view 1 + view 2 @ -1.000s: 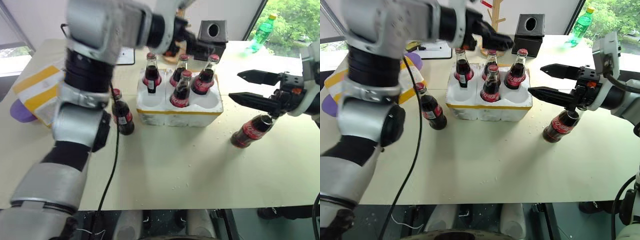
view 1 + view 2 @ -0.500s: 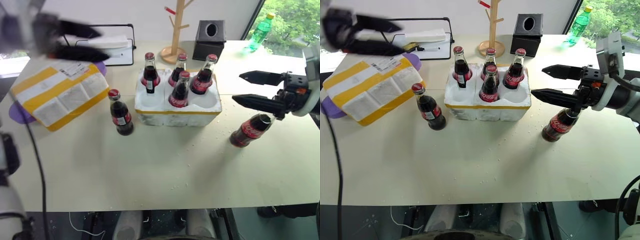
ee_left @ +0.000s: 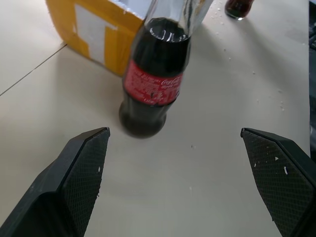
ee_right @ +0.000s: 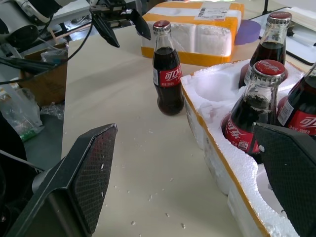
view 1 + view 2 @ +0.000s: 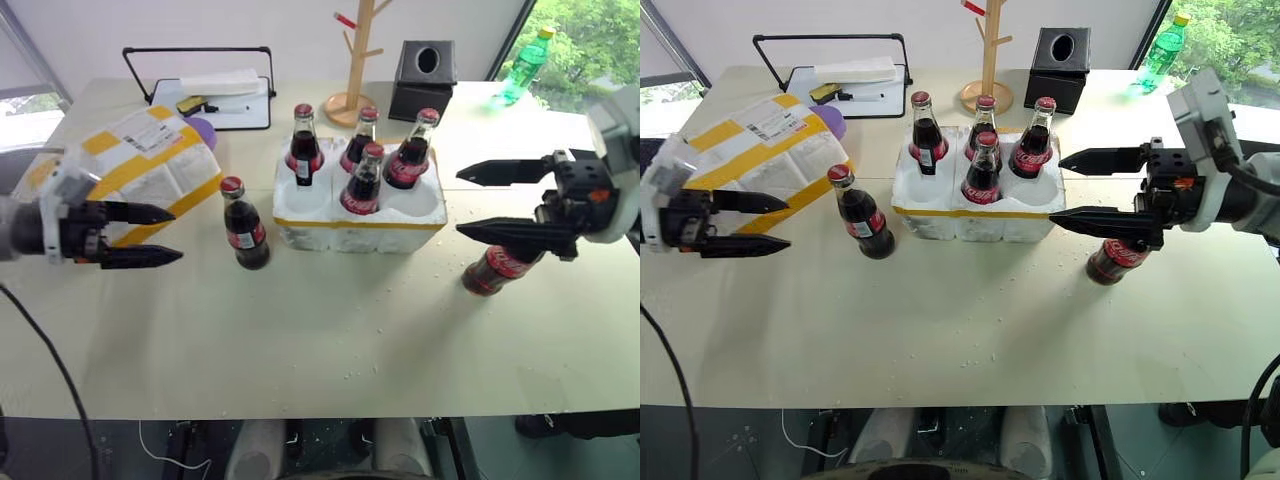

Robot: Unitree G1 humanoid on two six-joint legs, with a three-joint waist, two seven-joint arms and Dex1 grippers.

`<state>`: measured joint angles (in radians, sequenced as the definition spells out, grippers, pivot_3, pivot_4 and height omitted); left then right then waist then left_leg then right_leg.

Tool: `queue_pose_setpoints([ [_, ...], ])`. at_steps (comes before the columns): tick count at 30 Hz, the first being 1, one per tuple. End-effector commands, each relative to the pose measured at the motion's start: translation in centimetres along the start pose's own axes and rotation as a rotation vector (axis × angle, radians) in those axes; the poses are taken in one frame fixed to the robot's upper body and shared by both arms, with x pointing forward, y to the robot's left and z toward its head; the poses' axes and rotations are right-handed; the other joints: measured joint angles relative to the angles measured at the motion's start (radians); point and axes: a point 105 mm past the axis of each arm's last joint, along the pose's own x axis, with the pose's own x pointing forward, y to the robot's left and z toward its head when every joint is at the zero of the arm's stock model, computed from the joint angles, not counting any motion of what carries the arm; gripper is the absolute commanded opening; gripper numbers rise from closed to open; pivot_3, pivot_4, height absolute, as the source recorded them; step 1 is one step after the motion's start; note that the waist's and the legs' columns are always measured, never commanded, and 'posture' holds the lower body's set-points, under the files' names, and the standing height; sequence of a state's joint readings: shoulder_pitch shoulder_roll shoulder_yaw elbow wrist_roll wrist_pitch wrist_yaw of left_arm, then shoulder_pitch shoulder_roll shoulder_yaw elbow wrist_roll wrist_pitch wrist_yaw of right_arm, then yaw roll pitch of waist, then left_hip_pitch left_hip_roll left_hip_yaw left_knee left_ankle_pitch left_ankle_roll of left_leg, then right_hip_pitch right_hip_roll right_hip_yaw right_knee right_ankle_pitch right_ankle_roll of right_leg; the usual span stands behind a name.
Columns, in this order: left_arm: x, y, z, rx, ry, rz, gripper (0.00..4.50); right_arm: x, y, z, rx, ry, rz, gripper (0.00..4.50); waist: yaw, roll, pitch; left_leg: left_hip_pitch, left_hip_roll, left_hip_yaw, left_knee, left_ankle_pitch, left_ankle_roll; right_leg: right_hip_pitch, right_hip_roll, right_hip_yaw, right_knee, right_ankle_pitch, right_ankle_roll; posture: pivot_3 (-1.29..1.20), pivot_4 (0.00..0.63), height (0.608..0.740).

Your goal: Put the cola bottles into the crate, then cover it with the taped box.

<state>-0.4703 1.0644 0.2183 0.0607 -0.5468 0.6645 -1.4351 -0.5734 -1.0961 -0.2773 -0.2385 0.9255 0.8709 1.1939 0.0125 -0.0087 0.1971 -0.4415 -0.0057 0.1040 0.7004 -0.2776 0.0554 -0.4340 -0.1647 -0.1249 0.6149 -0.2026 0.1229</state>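
The crate (image 5: 415, 218) stands mid-table with several cola bottles (image 5: 362, 180) upright in its wells. One more bottle (image 5: 243, 225) stands on the table just left of the crate. Another bottle (image 5: 495, 270) stands to the crate's right, partly hidden under my right gripper's lower finger. The taped box (image 5: 140, 170) lies at the far left. My left gripper (image 5: 178, 235) is open and empty in front of the box, pointing at the loose left bottle (image 3: 153, 79). My right gripper (image 5: 458, 203) is open and empty, pointing at the crate's right end (image 4: 217, 133).
Along the back edge stand a wire-framed tray with paper (image 5: 215, 90), a wooden peg stand (image 5: 355, 60), a black tissue box (image 5: 422, 68) and a green plastic bottle (image 5: 525, 65). A purple object (image 5: 203, 128) peeks out behind the taped box. White foam crumbs dot the table.
My left arm has swung away from over the crate, left and down beside the taped box. My right gripper has turned a little toward the crate.
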Motion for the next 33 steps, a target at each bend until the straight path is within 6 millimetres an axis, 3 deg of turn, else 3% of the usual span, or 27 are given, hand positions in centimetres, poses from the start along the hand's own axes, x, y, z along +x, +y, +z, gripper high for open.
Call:
queue_pose_setpoints([
  [1,0.9,0.2,0.9,0.057,-0.063,0.043,4.45,0.1,0.1,1.0,-0.031,-0.016,0.001,4.5,-0.001,0.0,0.0,0.0,0.0,0.0,0.0,0.0,0.0,0.0,0.0,0.0,0.0,0.0,0.0,0.0,0.15,0.74],
  [13,5.1,1.1,-1.6,0.07,-0.052,0.048,4.45,0.0,0.0,1.3,-0.013,-0.032,-0.033,4.5,-0.001,0.0,0.0,0.0,0.0,0.001,0.0,0.0,0.0,0.0,0.0,0.0,0.0,0.0,0.0,0.0,0.15,0.74],
  [29,9.5,1.3,-0.9,0.03,-0.115,0.004,4.45,0.3,-0.3,1.1,0.02,-0.058,-0.081,4.5,-0.001,0.0,0.0,0.0,0.0,0.001,0.0,0.0,0.0,0.001,0.0,0.0,0.0,0.001,0.0,0.0,0.15,0.74],
  [32,9.2,1.0,-0.9,0.013,-0.118,-0.019,3.7,0.3,-0.3,1.1,0.022,-0.064,-0.087,4.5,0.0,0.0,0.0,0.0,0.0,0.001,0.0,0.0,0.0,0.001,0.0,0.0,0.0,0.001,0.0,0.0,0.15,0.74],
  [33,9.1,0.9,-0.8,0.012,-0.116,-0.024,3.22,0.3,-0.3,1.1,0.022,-0.065,-0.089,4.5,0.0,0.0,0.0,0.0,0.0,0.001,0.0,0.0,0.0,0.001,0.0,0.0,0.0,0.001,0.0,0.0,0.15,0.74],
])
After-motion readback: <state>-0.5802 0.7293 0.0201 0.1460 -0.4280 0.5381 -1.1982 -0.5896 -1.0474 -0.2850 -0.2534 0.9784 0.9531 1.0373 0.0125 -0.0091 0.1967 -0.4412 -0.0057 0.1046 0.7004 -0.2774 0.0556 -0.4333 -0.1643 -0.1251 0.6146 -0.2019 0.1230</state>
